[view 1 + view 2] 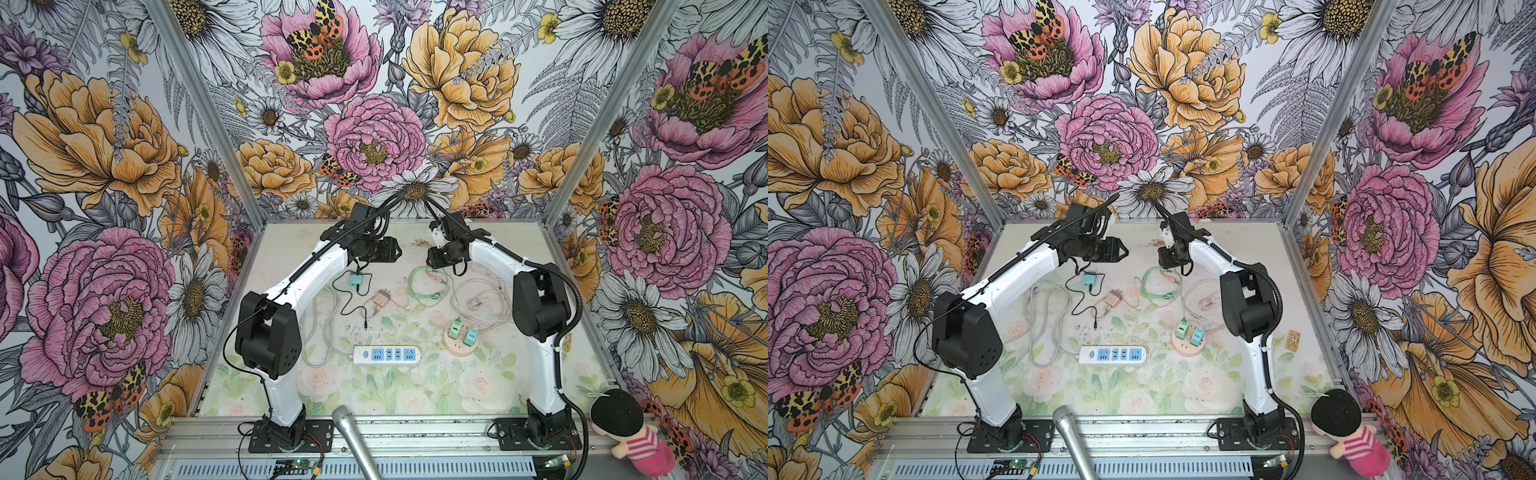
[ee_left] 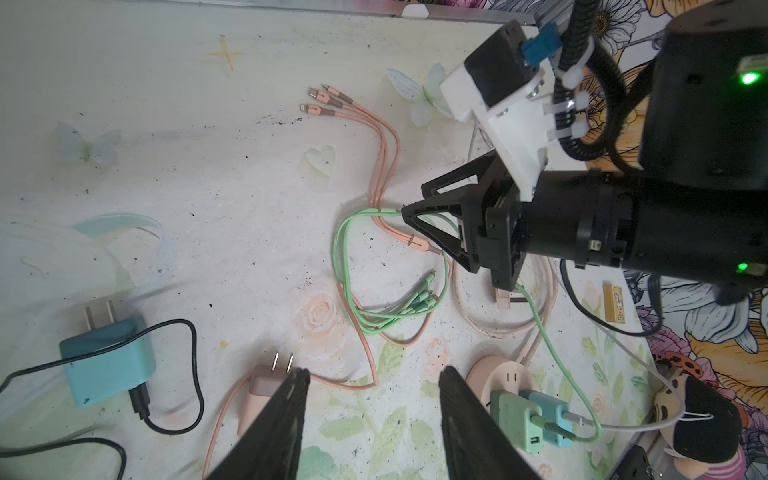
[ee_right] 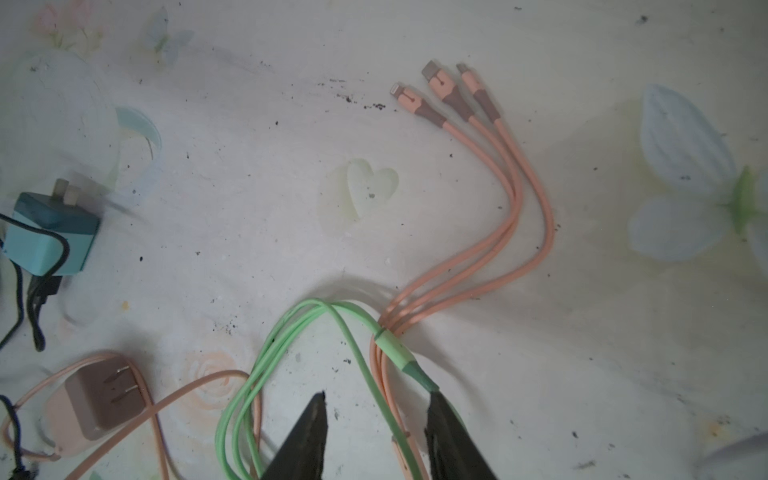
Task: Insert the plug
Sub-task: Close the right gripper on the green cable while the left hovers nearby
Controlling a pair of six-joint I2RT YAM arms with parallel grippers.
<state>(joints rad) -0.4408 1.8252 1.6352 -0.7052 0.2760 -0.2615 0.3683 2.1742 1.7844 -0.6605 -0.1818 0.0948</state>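
In both top views the left gripper (image 1: 397,250) and right gripper (image 1: 430,254) hang near the far end of the pale floral tabletop (image 1: 457,395), facing each other but apart. The dusty-pink two-pin plug adapter (image 1: 380,300) lies loose between a teal two-pin plug adapter (image 1: 354,279) and the white oblong power strip (image 1: 387,355) — touching neither. A round pink socket puck (image 1: 459,344) carries two small chargers.

In the left wrist view the left jaws stand wide with nothing clamped, and the pink adapter sits just beside one finger.

In the right wrist view the right jaws are partly apart — a mint-green cable (image 3: 291,324) and a peach three-headed cable (image 3: 511,208) run between them, ungripped.
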